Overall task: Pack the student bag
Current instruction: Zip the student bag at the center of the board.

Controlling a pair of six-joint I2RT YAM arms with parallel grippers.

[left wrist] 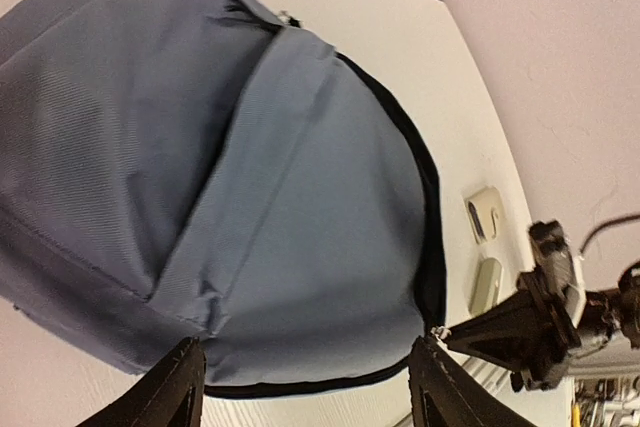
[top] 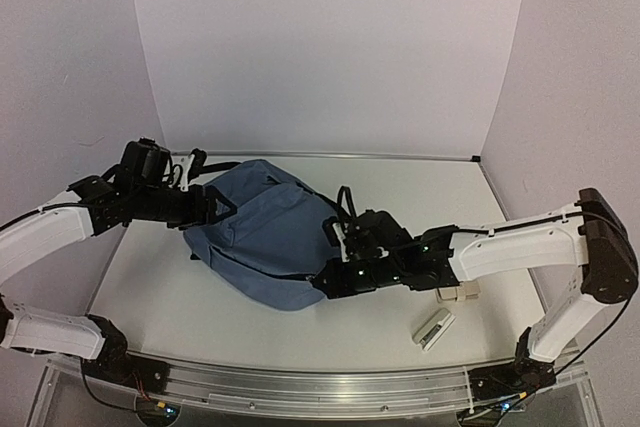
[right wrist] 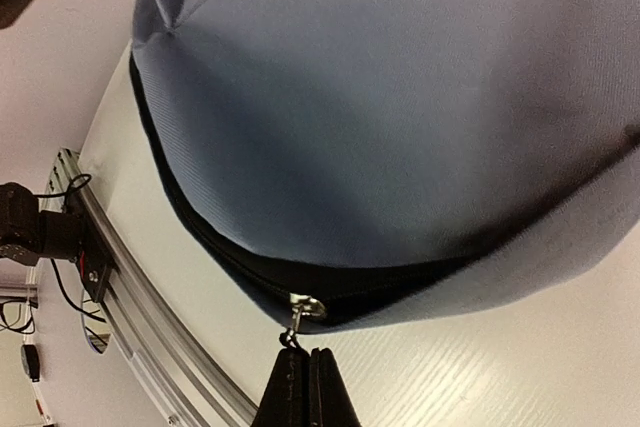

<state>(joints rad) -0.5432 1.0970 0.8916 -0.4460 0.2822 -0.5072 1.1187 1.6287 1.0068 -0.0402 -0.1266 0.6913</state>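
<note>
The dusty-blue student bag [top: 262, 235] lies flat in the middle of the table, its black zipper running round the near edge. It fills the left wrist view [left wrist: 250, 177] and the right wrist view [right wrist: 400, 97]. My left gripper [top: 216, 209] is open at the bag's left side, its jaws spread wide over the fabric [left wrist: 308, 349] without holding anything. My right gripper [top: 323, 285] is at the bag's near right edge, shut on the cord of the zipper pull [right wrist: 296, 332] just below the silver slider [right wrist: 307, 305]. It also shows in the left wrist view [left wrist: 455, 332].
A small beige item [top: 459, 294] and a white oblong item [top: 433, 329] lie on the table to the right of the bag, under my right arm; both show in the left wrist view [left wrist: 485, 214] [left wrist: 485, 285]. The metal rail [top: 320, 375] runs along the near table edge.
</note>
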